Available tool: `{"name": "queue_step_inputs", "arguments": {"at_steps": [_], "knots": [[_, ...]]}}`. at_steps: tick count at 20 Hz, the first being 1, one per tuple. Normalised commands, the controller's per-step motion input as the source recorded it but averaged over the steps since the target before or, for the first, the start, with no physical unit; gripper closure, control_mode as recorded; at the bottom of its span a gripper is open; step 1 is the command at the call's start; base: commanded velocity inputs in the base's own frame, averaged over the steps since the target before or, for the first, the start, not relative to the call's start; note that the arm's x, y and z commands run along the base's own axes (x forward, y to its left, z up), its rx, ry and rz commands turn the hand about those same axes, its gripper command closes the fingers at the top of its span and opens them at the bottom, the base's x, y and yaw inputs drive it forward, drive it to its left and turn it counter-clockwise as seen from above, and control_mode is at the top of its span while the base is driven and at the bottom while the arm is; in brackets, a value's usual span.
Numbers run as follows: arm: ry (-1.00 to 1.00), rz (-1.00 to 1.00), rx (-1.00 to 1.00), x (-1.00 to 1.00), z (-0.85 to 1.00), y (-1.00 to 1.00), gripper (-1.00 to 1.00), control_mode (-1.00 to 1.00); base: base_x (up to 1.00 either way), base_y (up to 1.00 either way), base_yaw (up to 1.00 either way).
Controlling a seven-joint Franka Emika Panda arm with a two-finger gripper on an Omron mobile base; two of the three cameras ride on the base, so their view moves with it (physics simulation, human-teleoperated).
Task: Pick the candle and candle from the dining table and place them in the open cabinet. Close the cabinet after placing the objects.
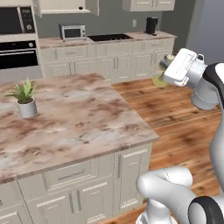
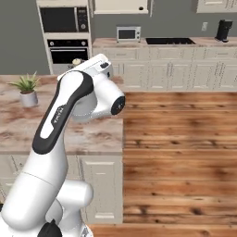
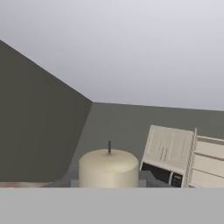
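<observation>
Left base view: we see the claw (image 1: pixel 162 72) raised off the worktop's (image 1: pixel 78 118) far right corner, out over the wood floor (image 1: pixel 183 113), clamped on a candle (image 1: pixel 161 78), of which a cream-yellow bit peeks out beside the hand. A potted plant (image 1: pixel 25 98) sits near the left edge of the worktop.

Right base view: the arm blocks part of it; a cream bit of the candle (image 2: pixel 77 61) peeks over the wrist.

Hand view: the short stubby candle (image 3: pixel 108 168) with a dark wick sits right at the claw, upright in frame. Beyond it, the wall cabinet (image 3: pixel 205 159) stands with its door (image 3: pixel 168 148) swung out and shelves showing; we can't tell what's inside.

We judge the step as carrying the first candle to the cabinet. Next move calls for reaching up to a shelf, setting the candle down upright, then letting go.
</observation>
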Motion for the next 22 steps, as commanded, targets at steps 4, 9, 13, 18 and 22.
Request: {"name": "queue_step_inputs", "arguments": {"at_steps": [4,9,13,18,22], "knots": [[0.0,0.0,0.0,0.0,0.0,0.0,1.0,1.0,0.3,-1.0,-0.06],[0.0,0.0,0.0,0.0,0.0,0.0,1.0,1.0,0.4,-1.0,-0.06],[0.0,0.0,0.0,0.0,0.0,0.0,1.0,1.0,0.33,-1.0,-0.05],[0.0,0.0,0.0,0.0,0.0,0.0,1.0,1.0,0.72,-1.0,-0.01],[0.0,0.0,0.0,0.0,0.0,0.0,1.0,1.0,1.0,-0.96,0.07]]}}
